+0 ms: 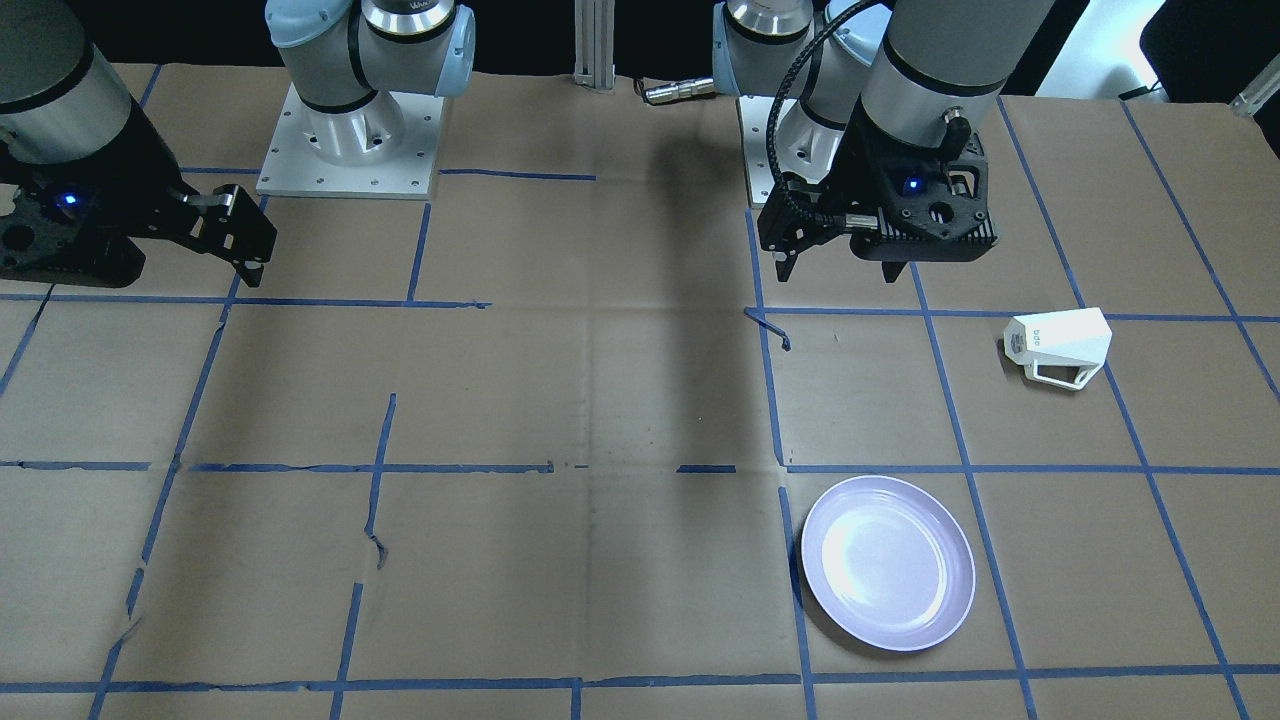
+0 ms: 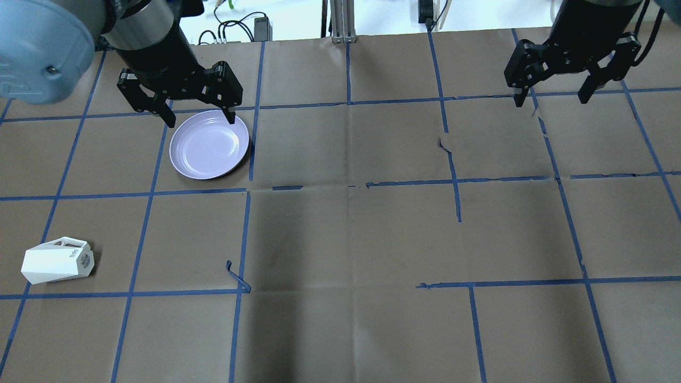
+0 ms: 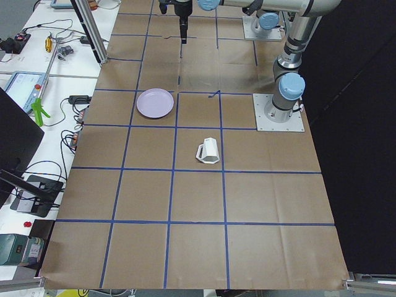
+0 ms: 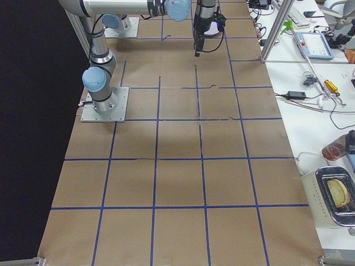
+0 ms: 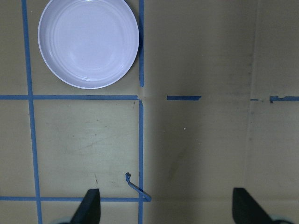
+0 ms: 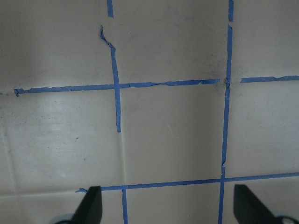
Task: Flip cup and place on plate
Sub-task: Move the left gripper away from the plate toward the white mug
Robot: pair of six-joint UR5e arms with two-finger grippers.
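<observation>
The white faceted cup [image 2: 57, 260] lies on its side on the brown paper, at the left near the robot's side. It also shows in the front view [image 1: 1060, 345] and the left side view [image 3: 208, 151], handle toward the plate's side. The lavender plate [image 2: 209, 144] lies flat and empty further out, and shows in the front view [image 1: 888, 562] and the left wrist view [image 5: 88, 43]. My left gripper [image 2: 199, 119] [image 5: 168, 207] is open and empty, high above the table. My right gripper [image 2: 551, 101] is open and empty, high over the right half [image 6: 168, 207].
Blue tape lines grid the paper, with a loose curl of tape [image 2: 237, 279] near the cup's square and a torn strip [image 2: 449, 154] mid-table. The arm bases [image 1: 345, 140] stand at the robot's edge. Desks with cables and tools [image 3: 37, 93] run along the far side.
</observation>
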